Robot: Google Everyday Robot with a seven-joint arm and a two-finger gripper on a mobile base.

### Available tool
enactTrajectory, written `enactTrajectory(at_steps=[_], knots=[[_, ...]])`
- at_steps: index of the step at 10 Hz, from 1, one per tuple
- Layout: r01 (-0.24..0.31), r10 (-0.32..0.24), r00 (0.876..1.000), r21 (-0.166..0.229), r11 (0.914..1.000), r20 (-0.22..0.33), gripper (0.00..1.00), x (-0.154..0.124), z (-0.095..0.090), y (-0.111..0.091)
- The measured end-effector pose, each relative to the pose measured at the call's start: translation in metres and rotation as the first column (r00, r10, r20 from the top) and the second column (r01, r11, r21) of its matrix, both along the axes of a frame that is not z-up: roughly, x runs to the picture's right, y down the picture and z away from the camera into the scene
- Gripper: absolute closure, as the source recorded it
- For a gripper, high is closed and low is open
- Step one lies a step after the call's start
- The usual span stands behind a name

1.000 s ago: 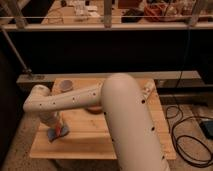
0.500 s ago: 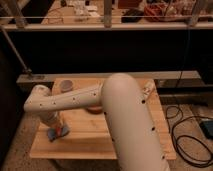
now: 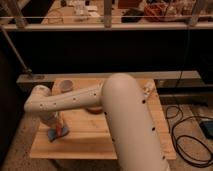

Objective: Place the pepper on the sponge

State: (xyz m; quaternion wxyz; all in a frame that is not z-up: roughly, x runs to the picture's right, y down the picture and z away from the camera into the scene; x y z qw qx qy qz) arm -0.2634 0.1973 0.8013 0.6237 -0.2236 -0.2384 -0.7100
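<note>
The light-blue sponge [image 3: 56,134] lies near the front left corner of the wooden table [image 3: 90,135]. The orange-red pepper [image 3: 63,125] shows upright or steeply tilted just above the sponge, its lower end at the pad. My gripper [image 3: 54,121] hangs down from the white wrist directly over the sponge, right beside the pepper. The big white arm [image 3: 120,115] crosses the table and hides much of the middle.
A dark red plate [image 3: 93,108] peeks out from under the arm at mid-table. A small beige cup [image 3: 65,86] stands at the back left. A pale small object [image 3: 148,90] sits at the back right edge. Cables [image 3: 187,135] lie on the floor to the right.
</note>
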Motion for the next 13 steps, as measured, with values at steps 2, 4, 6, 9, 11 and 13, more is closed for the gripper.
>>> enactTrajectory(at_steps=[2,4,6,9,11,13], knots=[[0.006,-0.006,1.0,0.001,1.0,0.005,0.77,0.0,0.0002,-0.0001],[0.012,-0.012,1.0,0.002,0.9999,0.01,0.77,-0.0002,0.0011,0.0002],[0.015,-0.015,1.0,0.002,0.9999,0.012,0.77,-0.0001,0.0012,0.0004],[0.022,-0.022,1.0,0.004,0.9998,0.018,0.77,0.0004,0.0017,0.0004],[0.028,-0.028,0.999,0.006,0.9996,0.023,0.77,0.0011,0.002,0.0004],[0.033,-0.033,0.999,0.008,0.9994,0.027,0.77,0.0017,0.0018,0.0002]])
